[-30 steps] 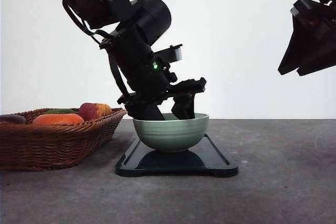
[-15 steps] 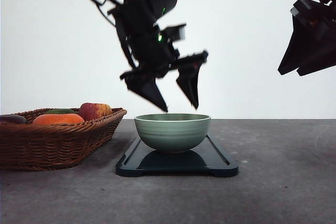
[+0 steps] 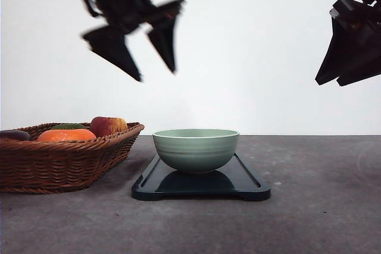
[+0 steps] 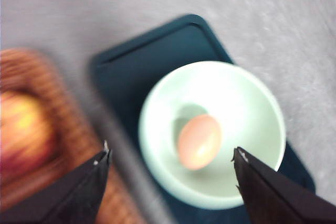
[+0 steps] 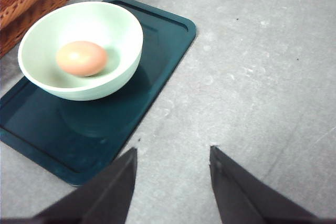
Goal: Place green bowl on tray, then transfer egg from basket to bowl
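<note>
Grey matte table [image 3: 309, 218], plain white wall behind. The tray [image 3: 250, 187] lies flat mid-table; the bowl [image 3: 196, 150] stands upright on it, toward the end nearest the basket [image 3: 59, 168]. The egg [image 5: 81, 58] rests at the bottom of the bowl, not touching the rim. The basket sits just beside the tray and holds an apple [image 3: 107, 125] and an orange fruit [image 3: 65, 135].

Handling, as judged: the egg is light, smooth and brittle; any grip belongs across its short axis, with gentle pressure. The bowl is rigid ceramic, likely slick, best taken at the rim.

Left gripper [image 3: 152, 69] hangs high above the basket's inner edge, blurred, fingers pointing down and splayed wide, nothing between them. Right gripper [image 5: 170, 182] is raised at the far right, tilted down toward the table beside the tray, jaws apart and empty.

Both task steps appear complete.
</note>
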Robot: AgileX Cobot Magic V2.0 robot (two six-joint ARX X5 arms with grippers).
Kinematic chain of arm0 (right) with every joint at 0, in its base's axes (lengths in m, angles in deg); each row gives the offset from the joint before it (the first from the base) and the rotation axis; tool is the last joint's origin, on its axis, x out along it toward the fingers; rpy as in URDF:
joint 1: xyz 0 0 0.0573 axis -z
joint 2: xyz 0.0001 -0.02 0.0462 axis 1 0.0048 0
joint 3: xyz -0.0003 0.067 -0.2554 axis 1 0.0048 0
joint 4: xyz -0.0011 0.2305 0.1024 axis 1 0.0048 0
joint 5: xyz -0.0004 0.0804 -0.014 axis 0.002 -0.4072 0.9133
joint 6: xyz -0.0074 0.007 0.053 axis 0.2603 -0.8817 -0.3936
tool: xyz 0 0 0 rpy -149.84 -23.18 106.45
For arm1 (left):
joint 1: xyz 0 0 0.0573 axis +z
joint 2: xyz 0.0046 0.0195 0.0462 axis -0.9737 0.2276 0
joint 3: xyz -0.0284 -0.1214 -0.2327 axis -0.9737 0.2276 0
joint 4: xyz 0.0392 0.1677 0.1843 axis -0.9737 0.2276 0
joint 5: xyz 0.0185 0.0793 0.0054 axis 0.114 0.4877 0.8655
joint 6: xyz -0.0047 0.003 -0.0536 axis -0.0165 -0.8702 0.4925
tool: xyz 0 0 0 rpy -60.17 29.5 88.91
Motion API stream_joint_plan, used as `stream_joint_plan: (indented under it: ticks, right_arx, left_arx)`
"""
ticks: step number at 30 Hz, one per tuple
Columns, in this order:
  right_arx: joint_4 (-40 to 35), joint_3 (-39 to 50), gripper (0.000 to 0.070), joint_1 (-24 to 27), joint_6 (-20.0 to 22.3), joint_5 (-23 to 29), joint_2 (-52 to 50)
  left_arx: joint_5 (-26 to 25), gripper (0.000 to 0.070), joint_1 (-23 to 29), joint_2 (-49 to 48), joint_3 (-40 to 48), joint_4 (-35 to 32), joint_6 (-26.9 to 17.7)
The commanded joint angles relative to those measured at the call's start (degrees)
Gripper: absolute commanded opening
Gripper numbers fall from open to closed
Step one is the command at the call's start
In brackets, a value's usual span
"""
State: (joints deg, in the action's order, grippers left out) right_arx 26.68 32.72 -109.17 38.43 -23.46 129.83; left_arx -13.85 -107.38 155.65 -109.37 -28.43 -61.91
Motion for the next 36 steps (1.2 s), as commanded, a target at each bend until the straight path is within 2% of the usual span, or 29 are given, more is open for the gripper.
stream_joint_plan:
  ticks: [1,9,17,27,34,35,36]
  right_arx:
    - [-0.55,-0.57,0.0267,-0.15,0.63,0.09,0.48]
    - [-0.52,-0.57,0.0267,-0.16,0.63,-0.02,0.48]
    - [-0.49,-0.57,0.0267,-0.20,0.63,-0.28,0.48]
    - [0.00,-0.57,0.0268,-0.20,0.63,-0.36,0.48]
    - [0.49,-0.57,0.0266,-0.20,0.66,-0.33,0.48]
    - [0.55,-0.57,0.0252,-0.20,0.66,-0.33,0.48]
    - [0.54,-0.57,0.0179,-0.20,0.67,-0.34,0.48]
  left_arx:
    - [-0.38,0.0465,0.88,-2.77,3.09,-1.02,-0.99]
    - [-4.27,0.0465,8.42,-18.63,17.88,-4.61,-2.35]
    - [-4.37,0.0465,14.02,-30.95,29.68,-6.17,-2.31]
    - [-4.43,0.0465,14.78,-41.72,40.72,-6.54,-2.30]
    - [-4.39,0.0462,14.77,-44.54,42.64,-8.09,-1.90]
    - [-4.39,0.0443,14.78,-44.54,42.66,-8.07,-2.25]
    - [-4.39,0.0336,14.79,-44.53,42.66,-8.07,-2.56]
